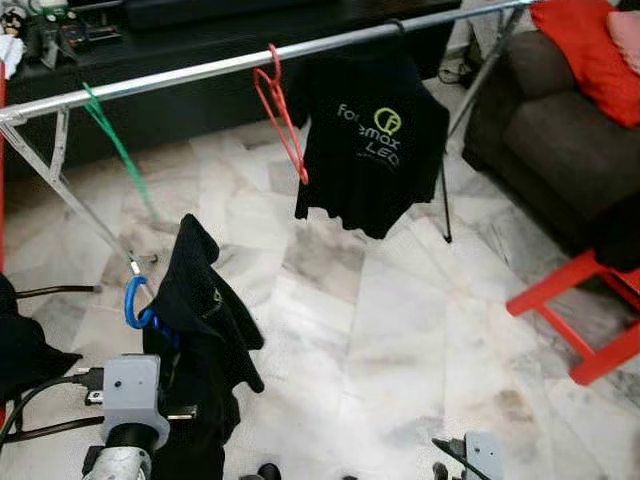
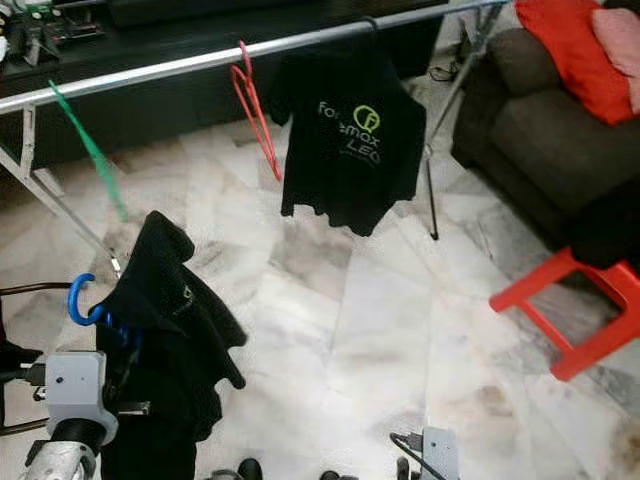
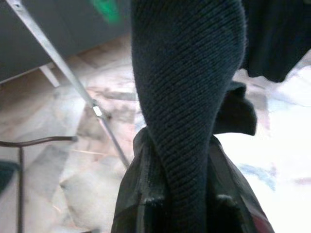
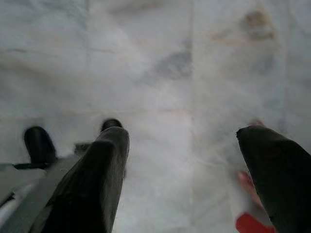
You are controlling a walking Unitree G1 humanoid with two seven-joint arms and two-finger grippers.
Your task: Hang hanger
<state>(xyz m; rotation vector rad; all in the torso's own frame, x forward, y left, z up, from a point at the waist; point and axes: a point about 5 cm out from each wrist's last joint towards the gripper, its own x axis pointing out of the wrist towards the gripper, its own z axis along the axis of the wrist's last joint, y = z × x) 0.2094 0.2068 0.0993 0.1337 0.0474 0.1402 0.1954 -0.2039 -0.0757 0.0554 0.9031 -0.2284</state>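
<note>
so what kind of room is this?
Likely a home living room used for drying laundry: a dark sofa with a red cushion, a marble tile floor, and a metal clothes rail carrying a black T-shirt.

Blue hanger (image 1: 137, 302) with a dark garment (image 1: 200, 330) draped over it, held upright low at the robot's left, its open hook curving up and leftward, clear of the rail. The garment hangs in folds from a peaked shoulder; at close range it shows a ribbed knit (image 3: 187, 97). Silver clothes rail (image 1: 200, 70) running across the scene, rising toward the right. On the rail: a green hanger (image 1: 118, 145) near the left end, a red hanger (image 1: 280, 115) near the middle, and just right of it a black printed T-shirt (image 1: 370, 150).
</note>
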